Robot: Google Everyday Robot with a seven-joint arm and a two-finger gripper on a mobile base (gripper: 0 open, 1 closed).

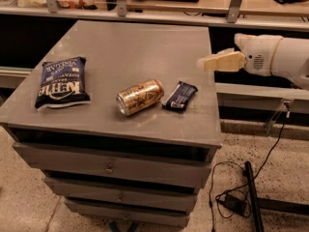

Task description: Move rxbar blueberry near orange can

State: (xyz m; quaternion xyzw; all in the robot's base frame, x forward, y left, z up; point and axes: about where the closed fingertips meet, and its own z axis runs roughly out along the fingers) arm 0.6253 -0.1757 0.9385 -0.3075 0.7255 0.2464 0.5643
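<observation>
The gripper (205, 63) is at the right edge of the cabinet top (140, 42), and its tip points to the left. It is on the end of a white arm (277, 57) that comes in from the right side. The gripper holds nothing. From this view I cannot tell if it is open or closed.

The bar (179, 95) lies flat on the top, to the left of the gripper and closer to the front edge, well apart from it. One end of the bar points away toward the gripper side and the other end toward the front.

The can (140, 96) lies on its side, farther left from the gripper than the bar. Its silver rim faces the front left. The can is just beside the left side of the bar; I cannot tell if they touch.

The bag (62, 81) lies flat, far to the left of the gripper, near the left edge of the top.

Under the gripper and the arm, on the floor, there is a black cable (227, 197).
</observation>
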